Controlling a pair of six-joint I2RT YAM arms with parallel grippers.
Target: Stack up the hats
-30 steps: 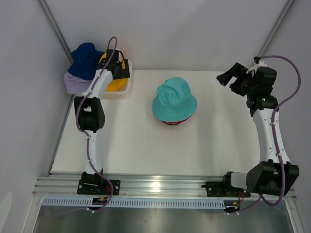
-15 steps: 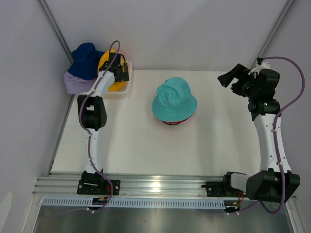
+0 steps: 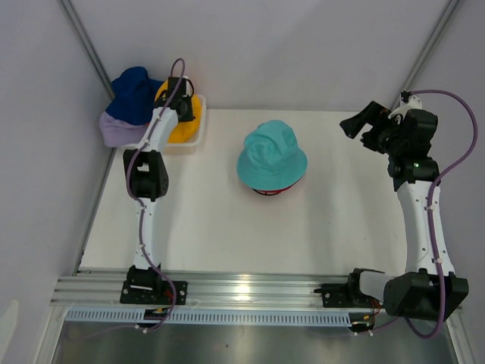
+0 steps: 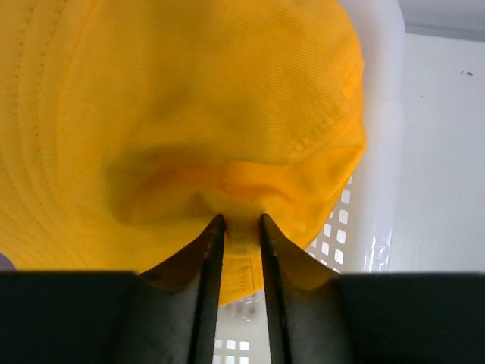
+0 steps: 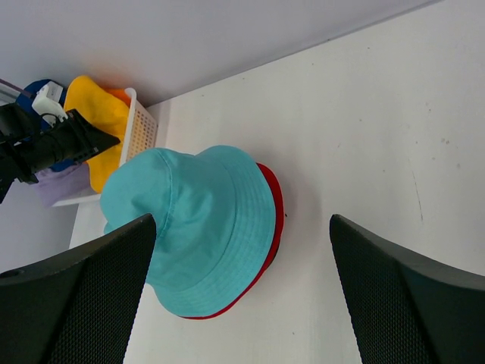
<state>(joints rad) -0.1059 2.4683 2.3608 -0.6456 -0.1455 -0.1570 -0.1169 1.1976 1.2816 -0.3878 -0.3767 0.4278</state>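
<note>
At the far left corner of the tabletop, in the white basket (image 4: pixel 377 152), the left gripper (image 4: pixel 239 221) has just narrowed from wide open and now nips a fold of the yellow hat (image 4: pixel 189 114). It looks ready to lift towards the teal hat (image 3: pixel 271 155), sitting on the red hat (image 5: pixel 275 216) mid-tabletop. The right gripper (image 3: pixel 356 123) hangs wide, empty.

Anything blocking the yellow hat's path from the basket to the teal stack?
Only the wall of the white basket holding the yellow hat, which the left end effector pinches. Beyond that wall, the table shows nothing in the way before the teal hat.
</note>
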